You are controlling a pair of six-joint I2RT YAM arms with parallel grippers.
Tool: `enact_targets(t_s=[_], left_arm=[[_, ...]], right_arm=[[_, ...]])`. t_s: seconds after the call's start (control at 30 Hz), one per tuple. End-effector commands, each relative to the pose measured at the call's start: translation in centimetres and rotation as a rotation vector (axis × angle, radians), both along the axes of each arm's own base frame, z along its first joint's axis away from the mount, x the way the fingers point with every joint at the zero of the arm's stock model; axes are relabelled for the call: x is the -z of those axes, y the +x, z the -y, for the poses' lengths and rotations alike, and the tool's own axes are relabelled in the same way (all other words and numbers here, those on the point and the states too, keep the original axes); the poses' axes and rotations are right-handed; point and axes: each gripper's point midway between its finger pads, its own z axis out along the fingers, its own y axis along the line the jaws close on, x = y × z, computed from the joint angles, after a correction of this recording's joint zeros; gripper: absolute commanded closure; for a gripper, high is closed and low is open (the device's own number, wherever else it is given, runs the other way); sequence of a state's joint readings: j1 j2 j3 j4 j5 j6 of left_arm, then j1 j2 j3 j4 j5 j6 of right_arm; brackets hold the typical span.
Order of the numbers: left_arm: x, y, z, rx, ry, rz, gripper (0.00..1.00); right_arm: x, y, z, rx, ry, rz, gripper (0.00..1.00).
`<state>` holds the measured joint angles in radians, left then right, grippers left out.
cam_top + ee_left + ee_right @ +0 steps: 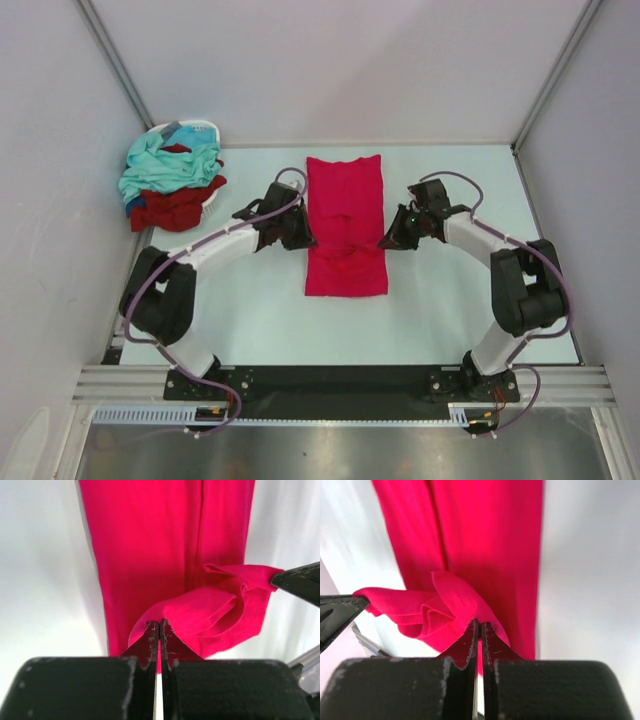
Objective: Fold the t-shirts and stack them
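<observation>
Shirt [345,190] pinched up; pile [170,182] only overhead.

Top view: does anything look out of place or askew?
Nothing damaged. The pink shirt lies straight, bunched only mid-length where the left hand and right hand pinch its edges. At far left, the teal shirt and maroon shirt spill over the rim of the white basket.

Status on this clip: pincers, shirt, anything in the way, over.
Left pincer shut on crimson shirt, left edge; right pincer shut on right edge. Shirt a long strip, pinched mid-length. Other shirts heaped on white basket, far left, apart.
</observation>
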<state>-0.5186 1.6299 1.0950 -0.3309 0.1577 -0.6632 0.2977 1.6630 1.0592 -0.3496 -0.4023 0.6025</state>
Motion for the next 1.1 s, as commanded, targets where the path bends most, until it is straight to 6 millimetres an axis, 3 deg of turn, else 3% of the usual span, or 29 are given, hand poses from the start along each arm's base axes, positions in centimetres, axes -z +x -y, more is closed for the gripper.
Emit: enact_targets(t_s=[0.0,0.27,0.33,0.5,0.67,1.07], left_arm=[[-1.6,3.9,-0.4,-0.003,0.026,0.112,1.0],[-1.5,6.9,-1.3,-0.02,0.041,0.126,1.0],[-0.7,7.3,-1.2,-0.015,0.049,0.11,1.0],[0.5,8.5,-1.5,-0.029,0.072,0.096,1.0],[0.4,9.9,-1.5,-0.029,0.067,0.107,1.0],[2.6,11.5,-1.7,-0.016,0.097,0.073,1.0]], right_arm=[[-0.9,3.5,0.4,-0.03,0.001,0.085,1.0],[0.5,6.5,-0.3,-0.048,0.029,0.068,1.0],[0.2,7.4,-0.6,-0.055,0.032,0.079,1.0],[0.9,9.0,-0.1,-0.041,0.02,0.075,1.0],[0.6,10.7,0.5,-0.019,0.022,0.089,1.0],[2.6,11.6,0.7,-0.02,0.0,0.049,1.0]])
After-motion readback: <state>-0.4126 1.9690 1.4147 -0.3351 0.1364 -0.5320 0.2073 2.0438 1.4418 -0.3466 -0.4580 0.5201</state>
